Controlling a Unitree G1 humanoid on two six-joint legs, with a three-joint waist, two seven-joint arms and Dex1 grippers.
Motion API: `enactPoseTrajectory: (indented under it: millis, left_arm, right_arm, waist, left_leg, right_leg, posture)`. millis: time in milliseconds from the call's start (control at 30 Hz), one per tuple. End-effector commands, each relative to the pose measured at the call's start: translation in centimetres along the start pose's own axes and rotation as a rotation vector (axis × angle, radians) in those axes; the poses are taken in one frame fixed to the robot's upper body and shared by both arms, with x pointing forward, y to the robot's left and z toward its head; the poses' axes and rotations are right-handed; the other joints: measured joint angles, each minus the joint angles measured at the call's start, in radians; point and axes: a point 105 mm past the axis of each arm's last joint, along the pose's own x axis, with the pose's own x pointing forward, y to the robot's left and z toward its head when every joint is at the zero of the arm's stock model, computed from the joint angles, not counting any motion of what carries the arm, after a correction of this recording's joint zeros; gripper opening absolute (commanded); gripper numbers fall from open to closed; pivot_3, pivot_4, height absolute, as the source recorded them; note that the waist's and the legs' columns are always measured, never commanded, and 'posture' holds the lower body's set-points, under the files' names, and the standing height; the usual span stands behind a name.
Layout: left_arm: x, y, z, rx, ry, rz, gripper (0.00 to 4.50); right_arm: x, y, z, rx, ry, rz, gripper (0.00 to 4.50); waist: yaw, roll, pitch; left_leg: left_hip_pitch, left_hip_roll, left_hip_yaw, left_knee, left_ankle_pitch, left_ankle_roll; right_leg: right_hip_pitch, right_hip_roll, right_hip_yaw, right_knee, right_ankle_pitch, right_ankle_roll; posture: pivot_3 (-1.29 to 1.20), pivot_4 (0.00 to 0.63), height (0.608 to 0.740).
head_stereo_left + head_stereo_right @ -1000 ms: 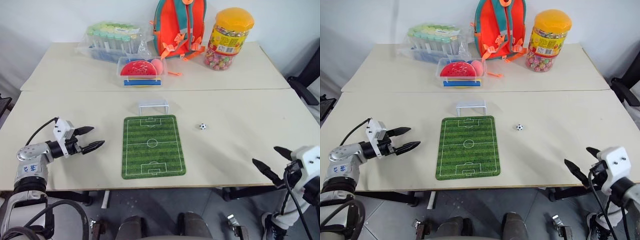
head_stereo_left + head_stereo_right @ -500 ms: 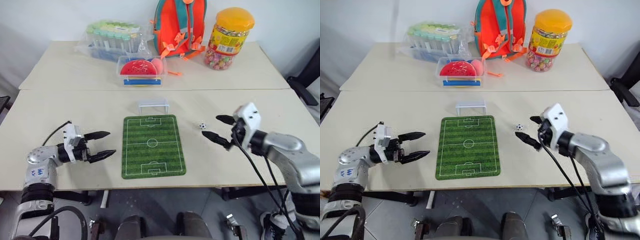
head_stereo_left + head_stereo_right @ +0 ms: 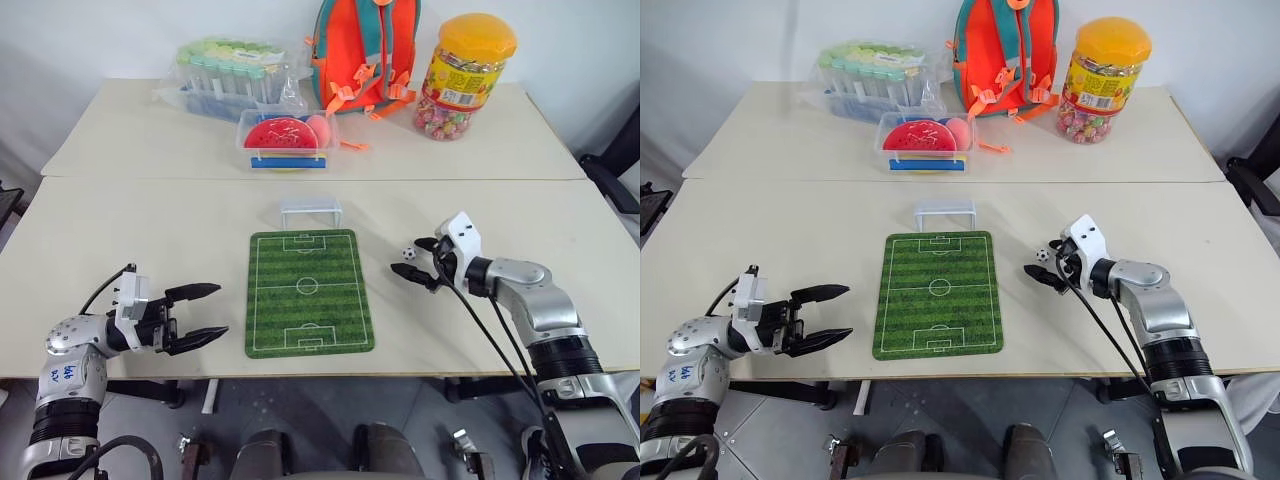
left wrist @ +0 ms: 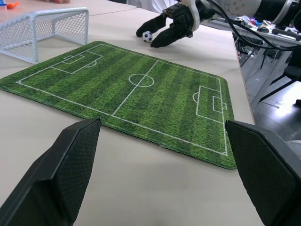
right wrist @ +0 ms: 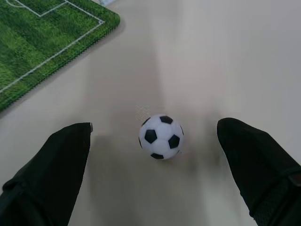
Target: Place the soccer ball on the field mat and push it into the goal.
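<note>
We cannot read the label on the candy jar (image 3: pixel 463 63) at the table's far edge. The backpack (image 3: pixel 365 50) beside it is cut off at the top. We see the tubes in the clear bag (image 3: pixel 228 75) only dimly through the plastic.

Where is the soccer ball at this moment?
The soccer ball lies on the bare table, right of the field mat, between the open right gripper's fingers.
</note>
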Motion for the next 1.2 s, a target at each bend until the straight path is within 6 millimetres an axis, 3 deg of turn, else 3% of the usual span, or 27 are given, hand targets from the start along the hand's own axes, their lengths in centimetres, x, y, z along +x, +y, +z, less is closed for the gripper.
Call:
enactPoseTrajectory:
  millis: [33, 233, 333, 533, 600, 667, 833, 967, 1200]
  left_arm:
    - [-0.3, 0.0, 1.1, 0.043, -0.029, 0.013, 4.50]
    - [-0.1, 0.1, 1.1, 0.046, -0.036, 0.012, 4.50]
    - [0.0, 0.2, 1.0, 0.045, -0.033, 0.001, 4.50]
    - [0.3, 0.1, 1.0, 0.047, -0.057, -0.040, 4.50]
    - [0.5, -0.2, 0.6, 0.048, -0.030, -0.080, 4.50]
    - [0.5, -0.7, 0.0, 0.058, 0.000, -0.134, 4.50]
    - [0.6, -0.8, -0.2, 0.071, 0.007, -0.160, 4.50]
    - [0.3, -1.2, -0.6, 0.070, 0.030, -0.177, 4.50]
    - [-0.4, -1.6, -0.6, 0.067, 0.022, -0.161, 4.50]
  right_arm:
    - [0.1, -0.3, 0.7, -0.020, -0.026, -0.001, 3.83]
    - [-0.3, 0.4, 1.1, -0.040, -0.037, 0.020, 1.83]
    - [-0.7, 0.7, 2.3, -0.053, -0.090, 0.018, 0.85]
    - [-1.5, 3.7, 5.7, -0.120, -0.172, 0.080, 0.84]
    - [-0.9, 7.3, 7.4, -0.166, -0.194, 0.202, 0.84]
    - [0.0, 12.5, 8.7, -0.224, -0.212, 0.376, 0.84]
    - [1.2, 18.1, 7.8, -0.295, -0.146, 0.573, 0.84]
    - [2.3, 19.8, 6.2, -0.303, -0.094, 0.630, 0.84]
    - [3.2, 19.7, 3.3, -0.311, -0.005, 0.650, 0.84]
  waist:
    - [0.000, 0.000, 0.000]
    - [0.000, 0.000, 0.000]
    - [0.001, 0.000, 0.000]
    - [0.002, 0.000, 0.000]
    - [0.002, 0.000, 0.000]
    - [-0.003, 0.000, 0.000]
    - [0.001, 0.000, 0.000]
    - [0.004, 0.000, 0.000]
    - [0.001, 0.000, 0.000]
  left_leg:
    - [0.000, 0.001, 0.000, 0.000, 0.000, 0.000]
    - [0.000, 0.001, 0.000, 0.000, 0.000, 0.000]
    - [0.000, 0.001, 0.000, 0.000, 0.000, 0.000]
    - [0.000, 0.003, 0.000, 0.000, 0.000, 0.000]
    - [0.000, 0.003, 0.000, 0.000, 0.000, 0.000]
    - [0.000, 0.003, 0.000, 0.000, 0.000, 0.000]
    - [0.000, 0.002, -0.001, 0.000, 0.000, -0.001]
    - [-0.008, 0.002, -0.005, 0.008, -0.002, 0.001]
    - [-0.010, 0.000, -0.006, 0.013, -0.003, 0.002]
  right_leg:
    - [0.000, 0.000, 0.000, 0.000, 0.000, 0.000]
    - [0.000, 0.000, 0.000, 0.000, 0.000, 0.000]
    - [0.000, 0.000, 0.000, 0.000, 0.000, 0.000]
    - [0.000, 0.000, 0.000, 0.000, 0.000, 0.000]
    - [0.000, 0.000, 0.000, 0.000, 0.000, 0.000]
    - [0.000, 0.001, 0.000, 0.000, 0.000, 0.000]
    - [-0.001, 0.002, -0.001, 0.000, 0.000, 0.000]
    - [-0.002, 0.000, -0.005, 0.000, 0.000, 0.000]
    - [-0.001, 0.000, -0.006, 0.001, 0.000, 0.000]
  posture:
    - [0.00, 0.150, 0.740]
    - [0.00, 0.150, 0.740]
    - [0.00, 0.150, 0.740]
    - [0.00, 0.150, 0.740]
    - [0.00, 0.150, 0.740]
    - [0.00, 0.150, 0.740]
    - [0.00, 0.150, 0.740]
    - [0.00, 0.150, 0.740]
    - [0.00, 0.150, 0.740]
